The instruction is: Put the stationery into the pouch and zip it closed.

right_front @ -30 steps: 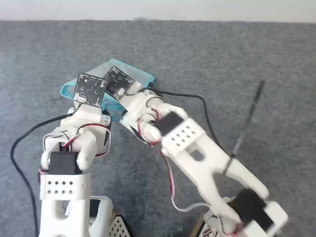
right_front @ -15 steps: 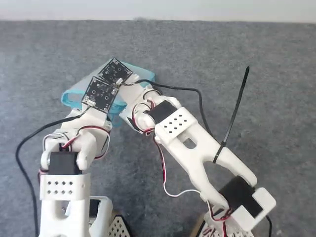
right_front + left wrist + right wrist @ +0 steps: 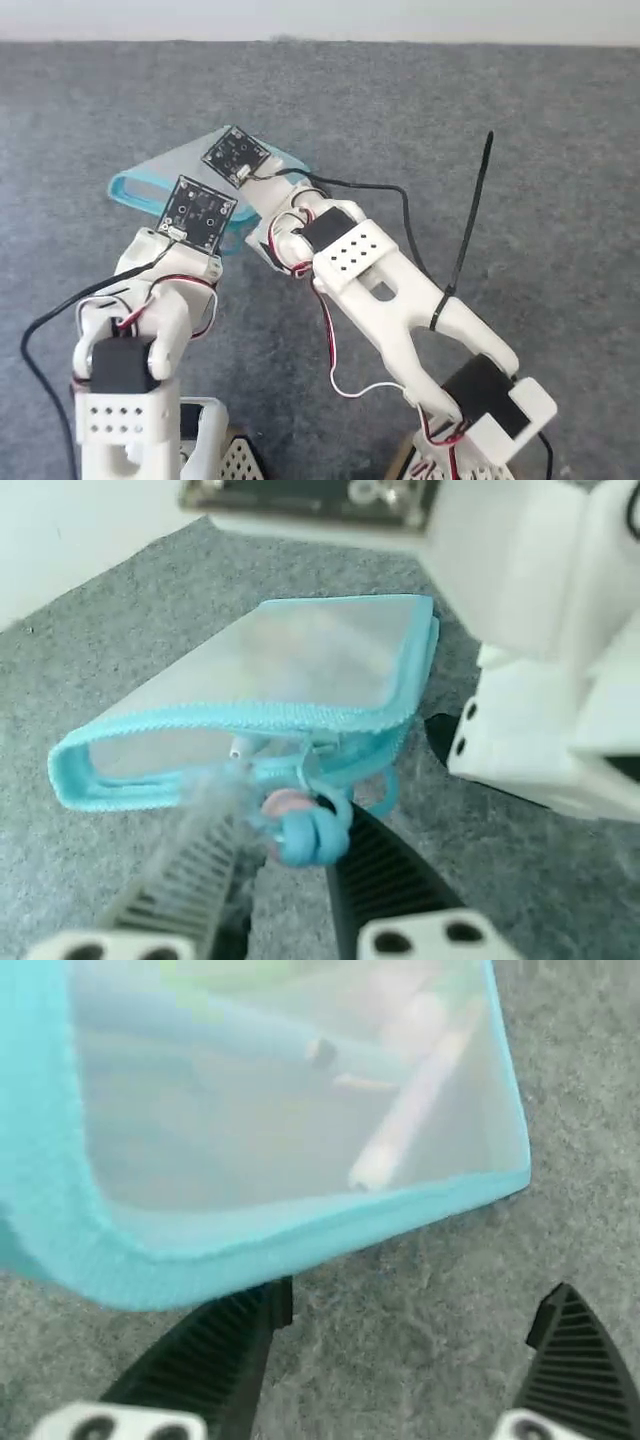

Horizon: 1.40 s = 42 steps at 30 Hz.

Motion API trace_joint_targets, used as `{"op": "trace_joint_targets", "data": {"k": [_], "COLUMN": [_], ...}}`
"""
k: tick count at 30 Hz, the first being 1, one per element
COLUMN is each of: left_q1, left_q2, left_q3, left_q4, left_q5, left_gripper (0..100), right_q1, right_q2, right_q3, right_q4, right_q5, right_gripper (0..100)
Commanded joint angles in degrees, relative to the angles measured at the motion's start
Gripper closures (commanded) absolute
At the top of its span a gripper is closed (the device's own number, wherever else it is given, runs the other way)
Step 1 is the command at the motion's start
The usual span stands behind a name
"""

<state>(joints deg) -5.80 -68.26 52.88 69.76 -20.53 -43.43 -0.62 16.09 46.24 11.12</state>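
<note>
Two tools are close together at one thing. Our left tool (image 3: 288, 830) is closed on the blue zip pull (image 3: 300, 836) of the pouch (image 3: 300, 670). Our right tool (image 3: 420, 1295) is open, jaws wide apart, just beside a corner of it. The pouch lies on the grey desk (image 3: 480, 100), and we see stationery (image 3: 410, 1100) through its clear side.

White blocky arms (image 3: 420, 330) are carrying red wires (image 3: 328, 318) and black cables (image 3: 360, 184). The right gripper (image 3: 420, 1300) is showing black ridged fingers (image 3: 200, 1350).
</note>
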Motion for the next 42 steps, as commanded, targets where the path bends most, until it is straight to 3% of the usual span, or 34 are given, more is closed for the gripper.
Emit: {"op": "trace_joint_targets", "data": {"k": [1,7,24,35,42], "left_q1": [0.3,0.1,0.3,0.3,0.3], "left_q2": [-1.9,-1.9,-1.8,-1.9,-1.9], "left_q3": [-0.5,-0.4,0.7,1.6,1.6], "left_q4": [0.2,0.2,0.3,-0.1,-0.2], "left_q5": [-0.5,-0.5,-0.5,-0.5,-0.5], "left_gripper": [99,99,99,99,99], "right_q1": [-0.2,-3.1,-2.9,-2.8,0.7], "right_q2": [-1.5,-1.5,-0.7,3.5,3.8], "right_q3": [-0.6,-0.7,-5.3,-5.3,-5.3], "right_q4": [-1.7,-4.4,-10.0,-10.2,-6.5], "right_q5": [-0.4,-0.2,0.0,0.0,-0.1], "right_gripper": [62.6,62.6,63.6,99.2,99.1]}}
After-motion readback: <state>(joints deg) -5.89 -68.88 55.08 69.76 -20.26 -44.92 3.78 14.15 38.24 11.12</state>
